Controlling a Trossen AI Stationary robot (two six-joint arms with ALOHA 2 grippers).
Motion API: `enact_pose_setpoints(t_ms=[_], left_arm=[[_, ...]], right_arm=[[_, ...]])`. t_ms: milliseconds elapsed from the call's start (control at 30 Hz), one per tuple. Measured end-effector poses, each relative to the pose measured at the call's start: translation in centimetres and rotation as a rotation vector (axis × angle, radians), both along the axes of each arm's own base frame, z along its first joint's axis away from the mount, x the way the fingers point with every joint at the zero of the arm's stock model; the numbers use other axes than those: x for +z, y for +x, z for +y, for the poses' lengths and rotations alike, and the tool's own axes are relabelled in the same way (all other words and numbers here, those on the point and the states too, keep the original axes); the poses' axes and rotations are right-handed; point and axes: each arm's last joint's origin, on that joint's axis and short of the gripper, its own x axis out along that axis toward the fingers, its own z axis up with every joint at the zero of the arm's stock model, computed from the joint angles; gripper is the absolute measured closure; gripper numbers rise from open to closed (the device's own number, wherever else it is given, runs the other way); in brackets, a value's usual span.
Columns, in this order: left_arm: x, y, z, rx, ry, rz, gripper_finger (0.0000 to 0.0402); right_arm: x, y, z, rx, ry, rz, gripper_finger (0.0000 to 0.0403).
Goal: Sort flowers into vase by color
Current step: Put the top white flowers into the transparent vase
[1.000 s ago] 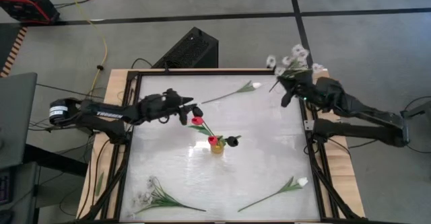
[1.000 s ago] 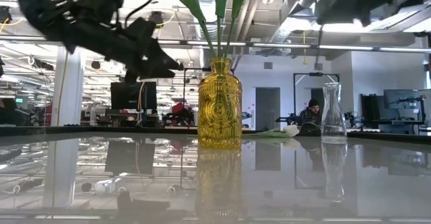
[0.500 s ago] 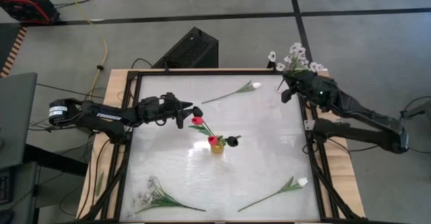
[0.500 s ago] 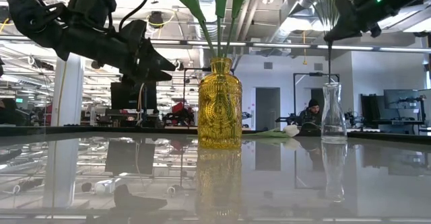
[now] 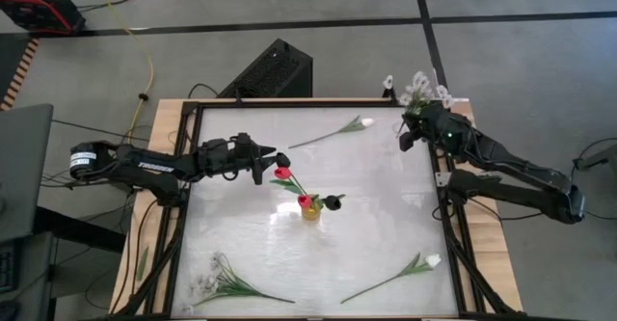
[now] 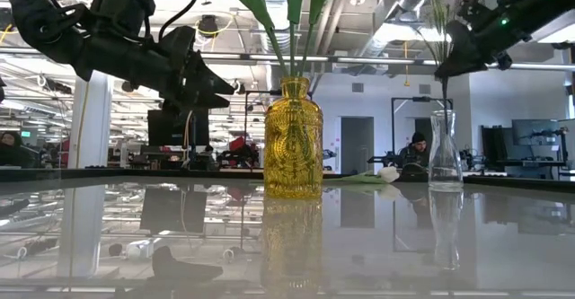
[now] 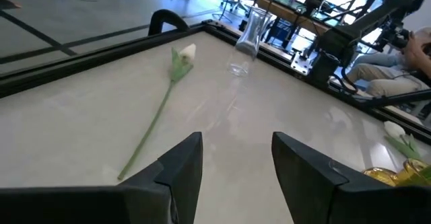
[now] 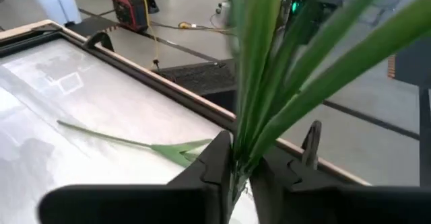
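My right gripper has its fingers clamped on the white blossom spray; only the low view shows its stems above the clear vase. Left gripper fingers apart, white tulip ahead.

Readable text on the left arm.

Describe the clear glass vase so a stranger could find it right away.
Look at the white table's far right corner, under the right gripper holding a white blossom spray. The clear glass carafe vase stands there, unlike the amber yellow glass vase mid-table.
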Motion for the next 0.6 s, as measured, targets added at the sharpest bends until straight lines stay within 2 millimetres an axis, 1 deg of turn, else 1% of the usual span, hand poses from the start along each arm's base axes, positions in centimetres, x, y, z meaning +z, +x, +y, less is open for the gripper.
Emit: enact_pose_setpoints(t_ms=[100, 267, 400, 500, 600], left_arm=[[0.0, 0.0, 0.0, 0.0, 0.0, 0.0, 0.0236], [-0.1, 0.0, 0.0, -0.003, -0.023, -0.001, 0.0236], [-0.2, 0.0, 0.0, -0.003, -0.033, 0.009, 0.0236], [-0.2, 0.0, 0.0, -0.001, -0.049, 0.011, 0.0236], [-0.3, 0.0, -0.1, -0.01, -0.054, 0.018, 0.0236]], right_arm=[[-0.1, 0.0, 0.1, 0.031, 0.033, -0.001, 0.0288], [0.3, -0.4, 0.6, 0.089, 0.149, 0.058, 0.022], [1.3, -0.6, 0.9, 0.105, 0.191, 0.061, 0.0169], [2.5, -0.9, 1.1, 0.142, 0.205, 0.043, 0.0144], [3.3, -1.2, 1.4, 0.139, 0.246, 0.071, 0.0134]])
